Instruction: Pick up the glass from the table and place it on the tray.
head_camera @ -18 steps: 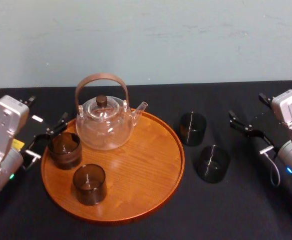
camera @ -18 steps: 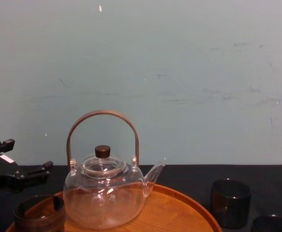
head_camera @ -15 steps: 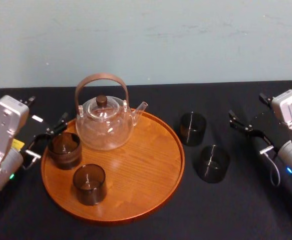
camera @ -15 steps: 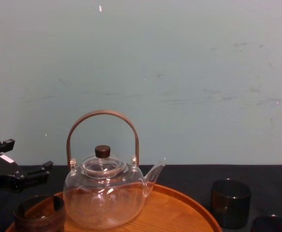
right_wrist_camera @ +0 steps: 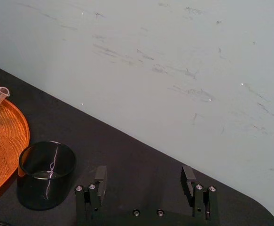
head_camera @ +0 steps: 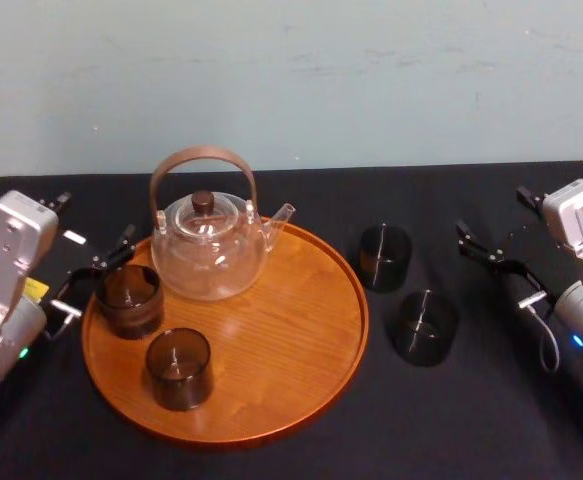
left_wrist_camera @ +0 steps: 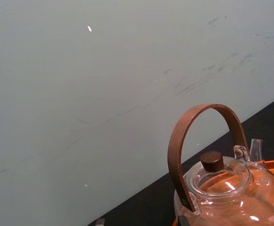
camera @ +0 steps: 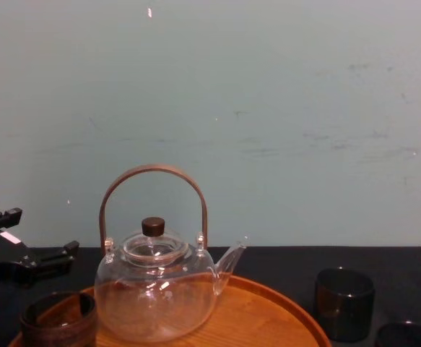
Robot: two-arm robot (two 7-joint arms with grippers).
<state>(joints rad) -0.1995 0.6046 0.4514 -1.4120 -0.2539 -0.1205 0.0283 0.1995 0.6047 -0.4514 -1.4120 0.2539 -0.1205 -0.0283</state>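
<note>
Head view: the tray (head_camera: 271,340) on the desk (head_camera: 471,420) carries a teapot (head_camera: 209,250) and two tray glasses (head_camera: 128,298) (head_camera: 178,367). The far glass (head_camera: 385,257) and near glass (head_camera: 426,327) stand on the desk, right of the tray. The left pincer (head_camera: 93,220), fingers apart, sits beside the tray's left rim. Right wrist view: the right pincer (right_wrist_camera: 144,180) is spread wide and empty, near the far glass.

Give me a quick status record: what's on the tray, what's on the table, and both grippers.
on tray: teapot, left tray glass, front tray glass
on table: far table glass, near table glass, both right of the tray
left gripper: open, empty, at the tray's left rim beside the left tray glass
right gripper: open, empty, right of both table glasses
left to do: two glasses
</note>
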